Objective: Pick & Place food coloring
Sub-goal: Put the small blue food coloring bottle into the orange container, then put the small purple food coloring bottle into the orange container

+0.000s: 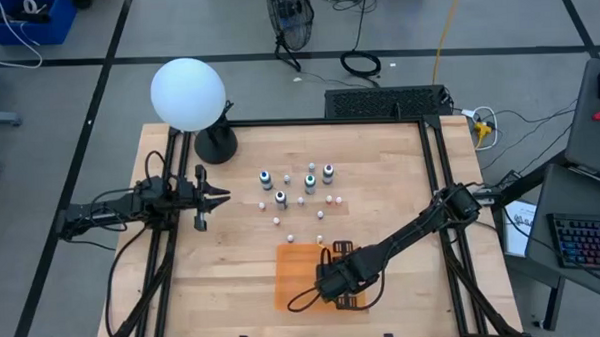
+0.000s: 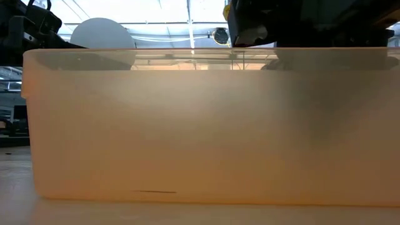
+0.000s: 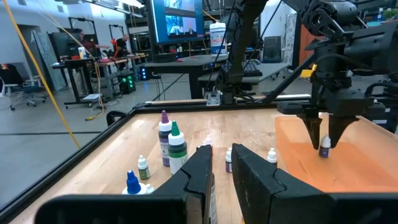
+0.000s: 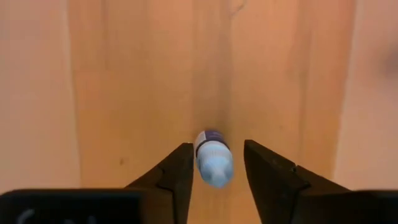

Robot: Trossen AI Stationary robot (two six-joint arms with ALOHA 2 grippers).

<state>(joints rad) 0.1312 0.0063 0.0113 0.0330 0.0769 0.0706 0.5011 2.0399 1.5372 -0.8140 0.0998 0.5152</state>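
Note:
Several food coloring bottles [image 1: 301,193] stand upright on the wooden table, dark ones with coloured caps [image 3: 176,146] and smaller white droppers [image 3: 272,155]. My right gripper [image 1: 324,280] hangs over the translucent orange bin [image 1: 284,279], fingers pointing down and slightly apart. One small dropper bottle [image 4: 213,158] with a white cap sits between its fingertips, on the bin floor [image 3: 348,168]. My left gripper [image 1: 219,196] waits open and level at the table's left, left of the bottles. My right gripper comes from above with the small dropper bottle [image 3: 324,148] between its fingertips, its lower part below them and on the bin floor. One finger [image 4: 180,168] lies close against the bottle's side; wood shows between it and the other finger. I cannot tell whether it touches.
A white globe lamp [image 1: 187,92] on a black base [image 1: 216,143] stands at the far left of the table. The bin's wall [image 2: 200,125] fills the low view. A black frame [image 1: 436,184] borders the table. Bare wood lies between the bottles and the bin.

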